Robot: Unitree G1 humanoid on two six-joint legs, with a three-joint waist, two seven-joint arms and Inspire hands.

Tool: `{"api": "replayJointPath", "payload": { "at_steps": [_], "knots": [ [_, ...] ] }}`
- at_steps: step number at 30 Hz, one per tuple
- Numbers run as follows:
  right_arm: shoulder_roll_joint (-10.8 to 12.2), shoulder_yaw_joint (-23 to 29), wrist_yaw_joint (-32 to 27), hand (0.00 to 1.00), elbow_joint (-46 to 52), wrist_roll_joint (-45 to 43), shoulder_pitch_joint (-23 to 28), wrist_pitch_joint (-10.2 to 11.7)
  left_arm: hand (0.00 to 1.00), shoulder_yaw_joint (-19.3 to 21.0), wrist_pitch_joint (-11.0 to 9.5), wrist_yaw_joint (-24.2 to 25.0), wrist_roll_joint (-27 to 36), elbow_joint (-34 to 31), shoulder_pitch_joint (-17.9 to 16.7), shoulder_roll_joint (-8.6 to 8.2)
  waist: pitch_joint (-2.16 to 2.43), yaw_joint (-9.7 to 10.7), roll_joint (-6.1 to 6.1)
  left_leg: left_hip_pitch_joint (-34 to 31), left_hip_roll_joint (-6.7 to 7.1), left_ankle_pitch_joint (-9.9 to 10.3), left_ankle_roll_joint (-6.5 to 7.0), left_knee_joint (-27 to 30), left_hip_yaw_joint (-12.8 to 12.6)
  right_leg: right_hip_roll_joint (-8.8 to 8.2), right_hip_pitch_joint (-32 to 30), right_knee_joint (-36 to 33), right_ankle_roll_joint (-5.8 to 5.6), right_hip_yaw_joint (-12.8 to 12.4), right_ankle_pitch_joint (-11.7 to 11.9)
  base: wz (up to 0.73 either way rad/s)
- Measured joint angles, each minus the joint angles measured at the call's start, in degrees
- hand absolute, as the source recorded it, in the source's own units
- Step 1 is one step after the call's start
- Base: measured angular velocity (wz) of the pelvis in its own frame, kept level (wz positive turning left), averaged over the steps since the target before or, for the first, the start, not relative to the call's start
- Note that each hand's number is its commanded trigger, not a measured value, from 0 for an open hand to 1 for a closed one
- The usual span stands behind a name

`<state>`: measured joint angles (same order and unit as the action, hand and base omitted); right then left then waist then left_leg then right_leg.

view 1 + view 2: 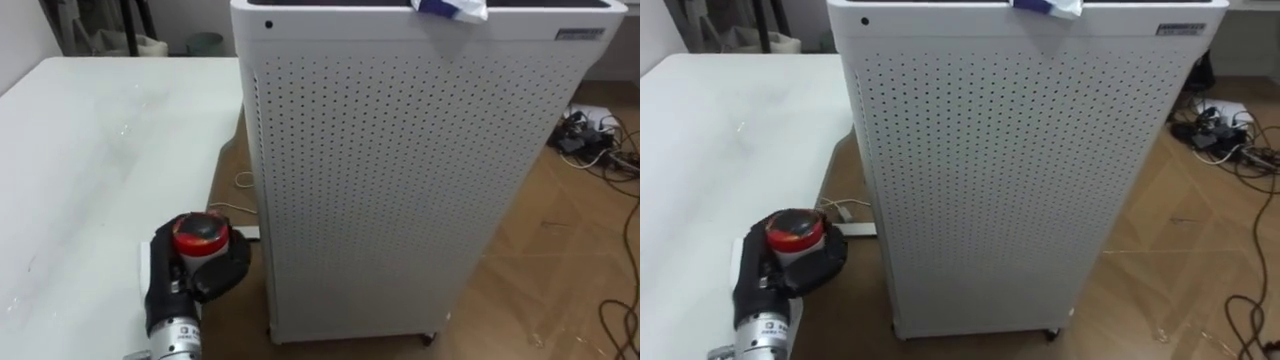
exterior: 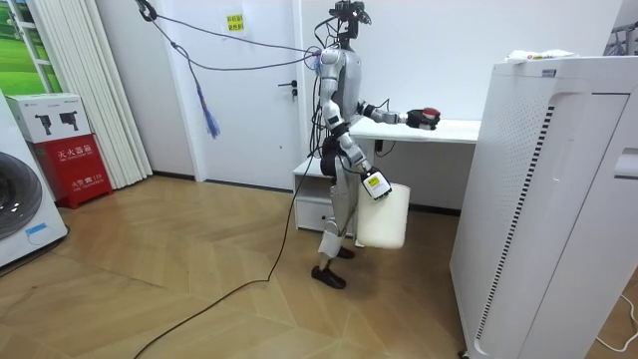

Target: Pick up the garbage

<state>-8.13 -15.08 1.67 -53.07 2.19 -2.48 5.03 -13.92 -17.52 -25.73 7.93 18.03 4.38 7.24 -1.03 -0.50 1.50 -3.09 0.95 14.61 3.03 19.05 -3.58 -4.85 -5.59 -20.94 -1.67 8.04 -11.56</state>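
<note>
At the white table's point(image 1: 90, 150) edge, the robot's left hand point(image 1: 222, 272) curls round a red round object point(image 1: 200, 233) beside a perforated cabinet point(image 1: 400, 180).

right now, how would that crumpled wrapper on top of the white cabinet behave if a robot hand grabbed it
The wrapper looks thin and crumpled, so probably floppy and very light. It lies at the front edge of the cabinet top, so a nudge could well slide it off. Rolling seems unlikely.
</note>
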Motion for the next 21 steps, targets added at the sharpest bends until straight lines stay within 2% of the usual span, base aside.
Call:
{"api": "replayJointPath", "payload": {
  "at_steps": [3,8,15,21],
  "knots": [
    [0.74,0.04,-0.32,1.0,0.17,-0.01,-1.47,0.09,1.0,-0.85,0.01,2.92,-0.08,-0.11,0.03,-0.06,-0.16,-0.18,0.11,-0.79,-0.15,0.28,0.42,0.85,-1.8,-0.3,-2.8,-3.05,0.06,0.06,-0.05,-0.36],
    [0.87,0.03,-0.4,1.0,0.35,0.18,-2.51,0.21,1.0,-2.7,0.01,7.27,0.05,-0.48,0.05,-0.1,-0.35,-0.19,-0.05,-2.28,-0.43,1.5,0.93,3.11,-4.22,-0.56,-4.62,-4.41,0.5,0.43,-0.02,-0.27],
    [1.02,0.09,-1.62,1.0,1.88,0.86,-3.48,0.21,1.0,-6.3,0.01,14.2,0.21,-2.94,0.06,-0.13,-0.34,0.02,-0.06,-3.19,-0.27,1.53,1.32,3.35,-5.01,-1.03,-5.64,-3.84,0.27,0.67,0.32,-0.07],
    [0.91,0.11,-1.4,1.0,4.34,0.5,-3.54,0.35,1.0,-6.71,0.08,18.57,0.2,-3.01,-0.48,-0.16,-0.29,0.04,0.0,-2.15,-0.31,1.26,1.29,1.56,-5.11,-1.06,-5.23,-3.14,0.22,1.63,0.36,-0.01]
  ]
}}
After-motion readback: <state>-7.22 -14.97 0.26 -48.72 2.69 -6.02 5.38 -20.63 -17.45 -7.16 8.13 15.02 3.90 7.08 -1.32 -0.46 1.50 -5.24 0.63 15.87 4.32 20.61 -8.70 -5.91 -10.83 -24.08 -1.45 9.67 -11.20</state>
